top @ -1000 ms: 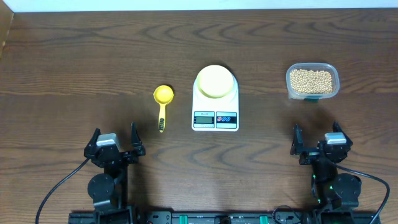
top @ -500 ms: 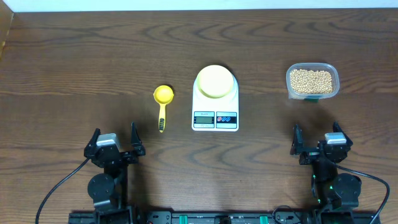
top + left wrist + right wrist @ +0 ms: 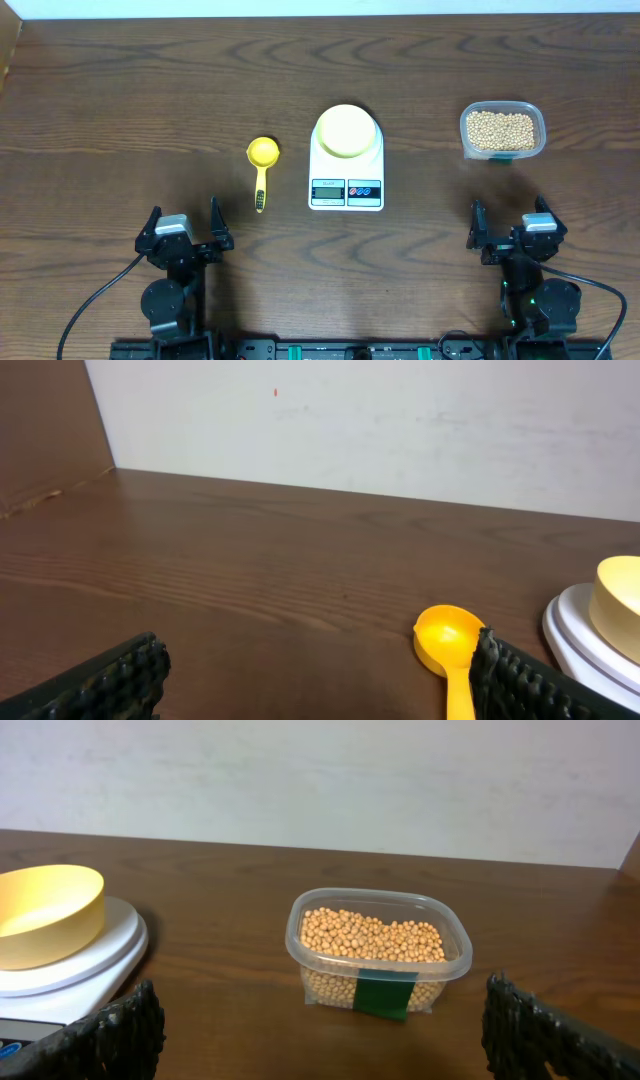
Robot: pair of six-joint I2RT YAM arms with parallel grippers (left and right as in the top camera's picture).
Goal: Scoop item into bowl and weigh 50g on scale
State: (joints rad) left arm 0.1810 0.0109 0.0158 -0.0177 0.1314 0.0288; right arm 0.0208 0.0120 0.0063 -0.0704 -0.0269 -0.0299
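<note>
The pale yellow-green bowl point(image 3: 346, 131) point(image 3: 45, 915) point(image 3: 620, 590) stands empty on the white scale point(image 3: 346, 192) point(image 3: 105, 952) at mid-table. Beige beans, the item point(image 3: 500, 130) point(image 3: 370, 933), fill a clear tub point(image 3: 538, 120) point(image 3: 297, 948) to the scale's right. My left gripper point(image 3: 184, 212) point(image 3: 318, 665) rests near the front edge, open and empty, well short of the scoop. My right gripper point(image 3: 507, 210) point(image 3: 322, 1015) is open and empty too, facing the tub from some distance.
A small yellow handled scoop point(image 3: 262, 160) point(image 3: 447, 642) lies left of the scale, bowl end away from me. A green tape patch point(image 3: 385, 995) marks the tub's near wall. A wall runs along the table's far edge.
</note>
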